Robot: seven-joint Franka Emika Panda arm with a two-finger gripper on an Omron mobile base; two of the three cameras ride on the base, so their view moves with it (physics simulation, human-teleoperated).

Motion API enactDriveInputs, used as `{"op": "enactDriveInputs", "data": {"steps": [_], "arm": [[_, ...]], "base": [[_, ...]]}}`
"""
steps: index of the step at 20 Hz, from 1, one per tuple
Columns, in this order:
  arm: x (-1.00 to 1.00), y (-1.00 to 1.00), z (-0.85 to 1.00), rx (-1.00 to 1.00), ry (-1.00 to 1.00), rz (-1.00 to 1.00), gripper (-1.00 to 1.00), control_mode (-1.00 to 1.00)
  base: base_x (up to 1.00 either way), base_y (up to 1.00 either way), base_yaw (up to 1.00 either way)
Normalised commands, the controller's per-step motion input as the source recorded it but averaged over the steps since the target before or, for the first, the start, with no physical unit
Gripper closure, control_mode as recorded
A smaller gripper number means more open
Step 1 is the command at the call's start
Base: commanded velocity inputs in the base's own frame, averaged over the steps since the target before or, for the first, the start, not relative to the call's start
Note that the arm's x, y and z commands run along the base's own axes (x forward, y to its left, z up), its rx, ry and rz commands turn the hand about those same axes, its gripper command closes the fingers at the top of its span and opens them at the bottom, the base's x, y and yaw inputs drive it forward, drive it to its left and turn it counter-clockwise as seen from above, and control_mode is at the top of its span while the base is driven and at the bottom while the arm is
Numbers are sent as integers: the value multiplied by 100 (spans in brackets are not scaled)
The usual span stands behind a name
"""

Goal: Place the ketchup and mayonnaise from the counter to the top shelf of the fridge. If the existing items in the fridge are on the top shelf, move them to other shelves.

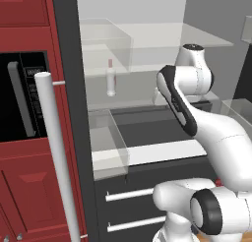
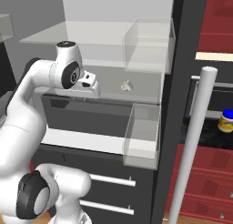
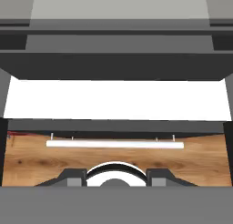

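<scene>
Left base view is showing the open fridge [image 1: 147, 88] taking up the middle of the scene, its glass shelves [image 1: 162, 37] stacked one above another and clear door bins [image 1: 106, 142] sitting along the left edge. Standing on a middle shelf, well below the top one, a white bottle with a red cap [image 1: 111, 78] is resting upright around the middle of the shelf's depth; whether it is the ketchup or the mayonnaise cannot be told from here. The white arm [image 1: 206, 123] is reaching into the fridge beside that shelf, and the right base view is showing its hand [image 2: 88, 84] hanging at the same level, apart from a small pale item [image 2: 127, 85] lying on the shelf. Right base view is also showing two clear bins [image 2: 148, 45] holding nothing visible, and a yellow jar with a blue lid [image 2: 225, 120] sitting on the dark tabletop [image 2: 205, 132] past the door's long handle [image 2: 193, 145]. Hand view is looking down over a white shelf edge [image 3: 116, 100] at a drawer handle [image 3: 114, 145] and wooden floor [image 3: 45, 161]; the jaws are open wide.
</scene>
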Motion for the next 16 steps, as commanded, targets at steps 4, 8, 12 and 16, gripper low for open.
{"op": "enactDriveInputs", "data": {"steps": [4, 8, 12, 16], "arm": [[-30, 1, 0, 0, 0, 0, -100, -100], [-95, 2, 0, -1, -8, 1, -100, -100], [-100, 0, 0, 0, -13, 0, -100, -100], [-100, 0, 0, 0, -8, 0, -100, -100]], "base": [[0, 0, 0], [0, 0, 0], [0, 0, 0], [0, 0, 0]]}}
